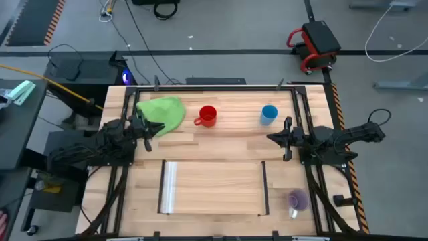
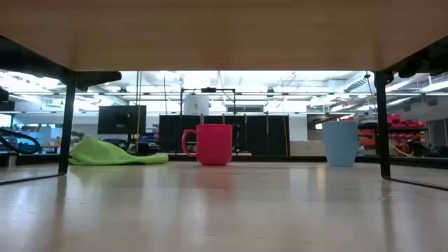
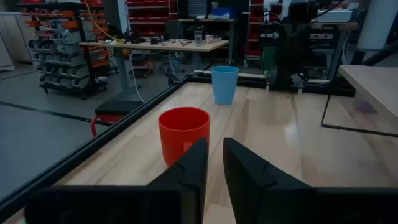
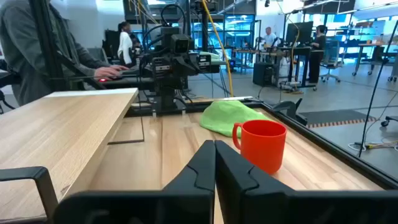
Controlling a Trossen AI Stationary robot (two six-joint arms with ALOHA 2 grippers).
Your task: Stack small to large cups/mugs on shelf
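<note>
Waiting at the table's sides, the left pincer (image 1: 148,128) stands slightly parted, the right pincer (image 1: 273,138) clenched, both empty. Red mug (image 1: 207,116) and blue cup (image 1: 269,114) look light, rigid, slippery plastic; pinch their rims. Only the high view fully shows the purple mug (image 1: 297,199) beside the shelf (image 1: 214,187).

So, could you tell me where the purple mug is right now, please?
In the high view, the purple mug sits on the tabletop near the front right corner, just right of the shelf and in front of the right arm.
</note>
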